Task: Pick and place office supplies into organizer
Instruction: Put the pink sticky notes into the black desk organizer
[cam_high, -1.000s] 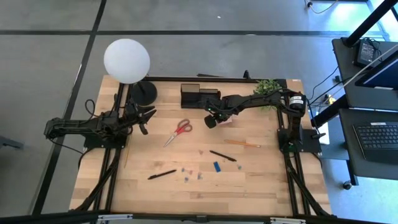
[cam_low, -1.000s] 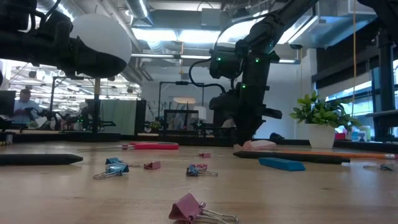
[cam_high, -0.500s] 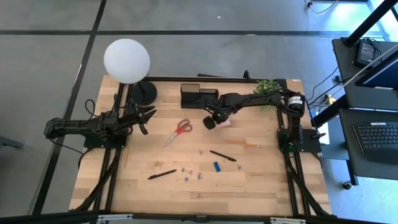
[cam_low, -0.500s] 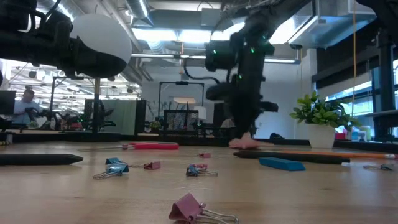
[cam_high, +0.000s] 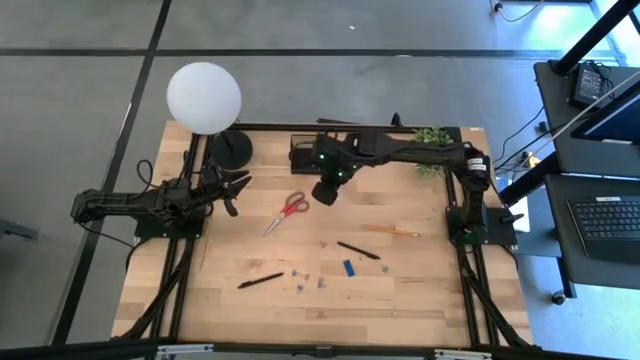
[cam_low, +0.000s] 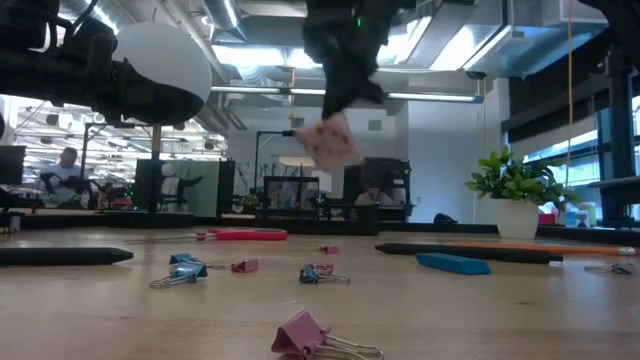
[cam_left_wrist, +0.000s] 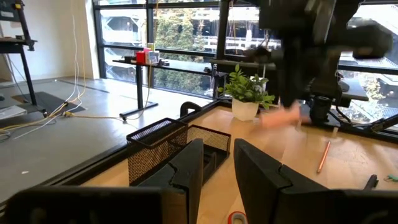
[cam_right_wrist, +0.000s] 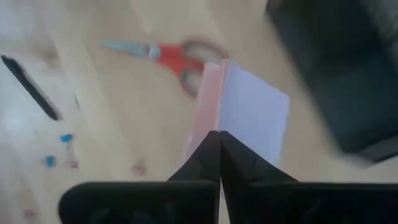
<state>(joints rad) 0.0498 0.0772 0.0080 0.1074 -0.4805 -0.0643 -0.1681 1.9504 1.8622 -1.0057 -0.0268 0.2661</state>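
**Right gripper holds pad in the air near organizer**

Right gripper (cam_high: 325, 192) sits above the table just in front of the organizer (cam_high: 306, 153), fingers pinched tight on one edge of the pink pad (cam_low: 328, 143). In the high view the pad is hidden under the gripper and arm; the low view shows it hanging tilted, well clear of the tabletop. Right wrist view: pad (cam_right_wrist: 239, 118) blurred, seen edge-on, fingers (cam_right_wrist: 205, 163) meeting at its edge, scissors (cam_right_wrist: 171, 55) on the table beyond. Gripper body is cut off at the top of the low view.

Organizer is partly covered by the right arm in the high view. Left wrist view shows mesh walls and several compartments (cam_left_wrist: 168, 146); contents can't be made out.

Left gripper (cam_high: 232, 190) waits over the table's left side near the lamp base (cam_high: 230, 149), jaws part open w/ a gap, nothing between them.

On the table: scissors (cam_high: 286, 211) mid-table, pencil (cam_high: 390, 230) to the right, one pen (cam_high: 357, 249) near centre, another pen (cam_high: 260, 281) toward the front left, blue block (cam_high: 348, 267), clips (cam_high: 302, 279) scattered nearby. Clips are too small to count from above; the low view shows a few (cam_low: 185, 269) up close, the nearest one pink (cam_low: 315, 338).

Plant (cam_high: 432, 139) stands at the back right, partly behind the arm.
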